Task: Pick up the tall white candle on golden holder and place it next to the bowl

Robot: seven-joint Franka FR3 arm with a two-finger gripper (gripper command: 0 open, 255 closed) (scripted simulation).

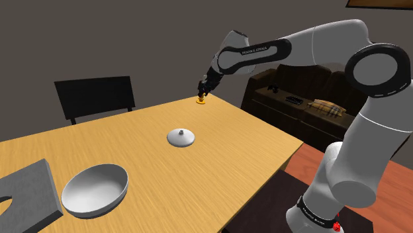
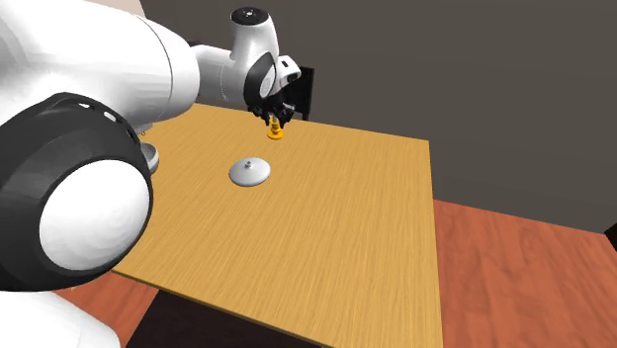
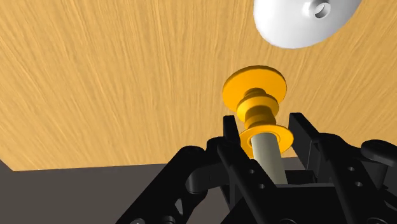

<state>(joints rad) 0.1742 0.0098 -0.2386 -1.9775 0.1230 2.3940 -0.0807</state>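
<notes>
A: Start with the shoulder view. Where is the candle [image 1: 201,100]?

B: At the far corner of the surface [image 1: 231,152], right under the pincer [image 1: 204,89]. Just the golden foot peeps out; the pincer covers the white stem.

A: And the bowl [image 1: 96,190]?

B: Well apart, toward that view's lower left, beside a grey slab [image 1: 26,192]. A white domed lid [image 1: 181,137] sits between the two, so I judge the carry has to run diagonally, past or over that lid.

A: Second exterior view?

B: The pincer [image 2: 274,117] points down over the candle [image 2: 276,130], whose long axis stands upright, in line with the pincer. The lid [image 2: 249,172] lies near. The arm [image 2: 89,148] blocks most of that side; a grey sliver [image 2: 150,156] at its edge is probably the bowl, cut off.

A: Wrist view: is it held?

B: The white candle [image 3: 270,156] runs between the fingers [image 3: 234,130] back toward the palm, and the golden holder [image 3: 254,89] points at the surface [image 3: 95,76]. The pincer [image 3: 267,124] looks clenched on the candle, the fingers pressing the holder's upper collar.

A: Is it lifted?

B: Hard to make out. The foot is at or just above the wood, and I cannot tell which.
</notes>
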